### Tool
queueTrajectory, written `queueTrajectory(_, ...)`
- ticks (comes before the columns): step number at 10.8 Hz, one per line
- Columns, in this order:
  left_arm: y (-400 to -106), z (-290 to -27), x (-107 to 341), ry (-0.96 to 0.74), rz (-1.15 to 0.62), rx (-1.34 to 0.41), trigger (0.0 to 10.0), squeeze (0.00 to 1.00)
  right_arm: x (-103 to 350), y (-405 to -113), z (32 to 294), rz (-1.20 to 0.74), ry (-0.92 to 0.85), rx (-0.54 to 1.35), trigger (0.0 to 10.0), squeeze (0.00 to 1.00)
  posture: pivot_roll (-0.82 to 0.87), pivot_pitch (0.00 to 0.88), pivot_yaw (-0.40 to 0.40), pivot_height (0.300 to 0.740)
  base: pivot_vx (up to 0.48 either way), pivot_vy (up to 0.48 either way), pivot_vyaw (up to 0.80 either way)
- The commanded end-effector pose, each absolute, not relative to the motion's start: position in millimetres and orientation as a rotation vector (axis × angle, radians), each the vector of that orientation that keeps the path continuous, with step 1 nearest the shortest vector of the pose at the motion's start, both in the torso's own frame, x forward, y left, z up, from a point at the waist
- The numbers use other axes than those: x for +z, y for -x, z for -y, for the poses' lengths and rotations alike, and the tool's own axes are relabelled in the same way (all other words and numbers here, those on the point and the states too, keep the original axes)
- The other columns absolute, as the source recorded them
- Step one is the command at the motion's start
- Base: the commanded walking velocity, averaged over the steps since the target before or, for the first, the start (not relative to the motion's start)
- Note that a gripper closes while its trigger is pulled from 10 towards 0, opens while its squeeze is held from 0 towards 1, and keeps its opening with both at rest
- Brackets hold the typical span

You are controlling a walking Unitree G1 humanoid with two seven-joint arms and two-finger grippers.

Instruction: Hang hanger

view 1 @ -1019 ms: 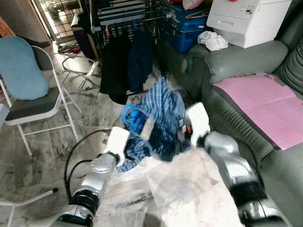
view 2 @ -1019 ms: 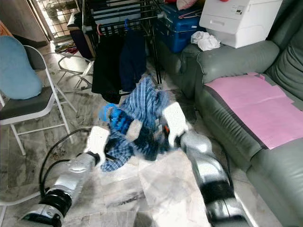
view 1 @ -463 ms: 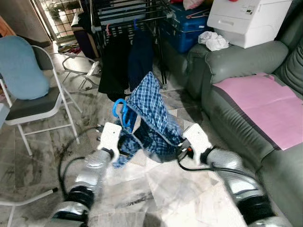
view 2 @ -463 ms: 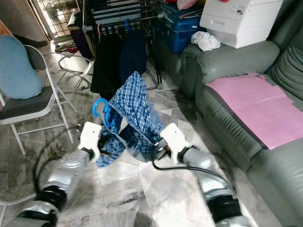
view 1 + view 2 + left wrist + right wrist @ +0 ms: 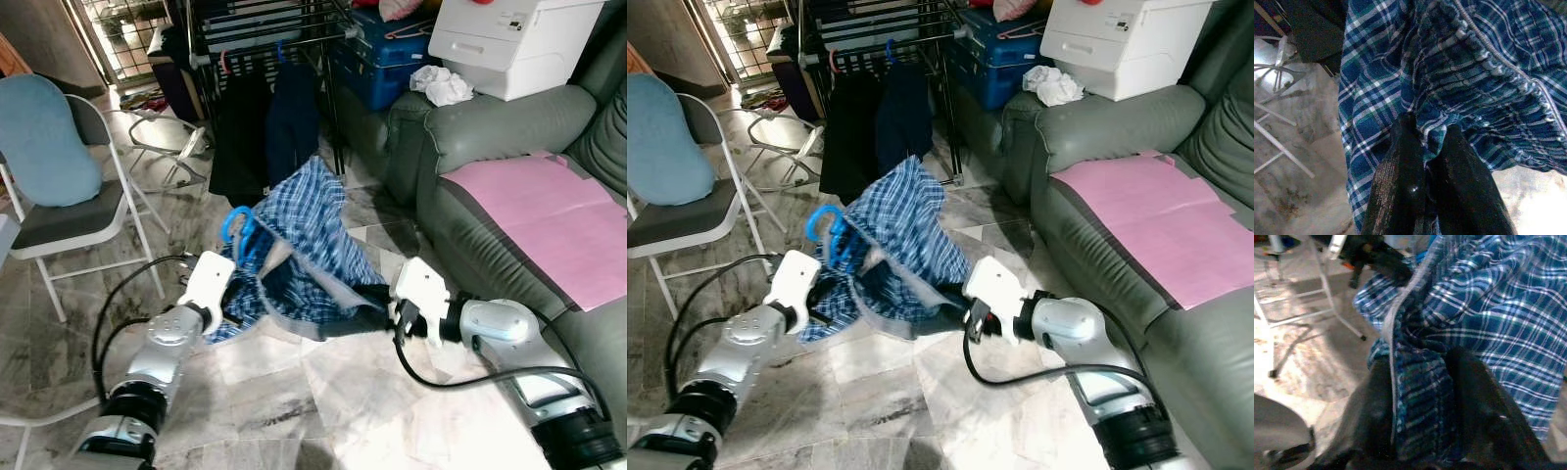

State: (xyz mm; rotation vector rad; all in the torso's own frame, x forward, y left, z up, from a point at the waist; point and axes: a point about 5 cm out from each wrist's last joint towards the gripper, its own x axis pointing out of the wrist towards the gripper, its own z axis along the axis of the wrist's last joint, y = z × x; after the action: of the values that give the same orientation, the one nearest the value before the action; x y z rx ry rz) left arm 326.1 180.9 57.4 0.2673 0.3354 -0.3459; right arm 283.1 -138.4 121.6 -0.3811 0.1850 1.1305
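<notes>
a blue hanger [image 5: 238, 230] carrying a blue plaid garment [image 5: 309, 255] is held low over a marble floor [image 5: 323, 392], between the two grippers. the left gripper [image 5: 1425, 147] has its fingers pinched on a fold of the cloth just below the hook. the right gripper [image 5: 1418, 377] clamps the bunched waistband on the opposite side. the hook points up and away from the robot, toward the drying rack [image 5: 265, 29], which stands well ahead with dark clothes [image 5: 265, 127] on it. the left arm is nearer the hook. a grey sofa [image 5: 509, 196] lies to the right, a folding chair [image 5: 59, 196] to the left.
</notes>
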Motion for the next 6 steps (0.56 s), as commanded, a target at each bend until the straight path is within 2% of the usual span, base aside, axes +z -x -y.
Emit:
queueTrajectory(1, -329.9, -193.1, 64.6, -0.284, -0.313, -0.3, 0.0, 0.0, 121.9, -277.9, 134.6, -0.196, 0.393, 1.183, 10.0, 1.0, -0.1, 0.0, 0.098, 0.74, 0.0, 0.0, 0.0)
queueTrajectory(2, -330.6, -196.5, 65.7, -0.297, -0.314, -0.283, 0.0, 0.0, 115.6, -287.5, 142.7, -0.188, 0.556, 1.089, 10.0, 1.0, -0.1, 0.0, 0.098, 0.74, 0.0, 0.0, 0.0)
queueTrajectory(3, -331.1, -197.0, 66.3, -0.299, -0.309, -0.277, 0.0, 0.0, 113.5, -304.9, 151.6, -0.172, 0.62, 0.912, 10.0, 1.0, -0.1, 0.0, 0.097, 0.74, 0.0, 0.0, 0.0)
queueTrajectory(4, -331.4, -197.5, 66.3, -0.302, -0.305, -0.265, 0.0, 0.0, 114.4, -307.7, 150.5, -0.172, 0.523, 0.865, 10.0, 1.0, -0.1, 0.0, 0.097, 0.74, 0.0, 0.0, 0.0)
queueTrajectory(5, -331.1, -195.2, 65.8, -0.303, -0.299, -0.283, 0.0, 0.0, 109.3, -289.1, 141.6, -0.181, 0.469, 1.032, 10.0, 1.0, -0.1, 0.0, 0.097, 0.74, 0.0, 0.0, 0.0)
queueTrajectory(6, -330.4, -192.9, 67.3, -0.306, -0.287, -0.335, 0.0, 0.0, 109.5, -286.1, 146.7, -0.19, 0.503, 1.072, 10.0, 1.0, -0.1, 0.0, 0.097, 0.74, 0.0, 0.0, 0.0)
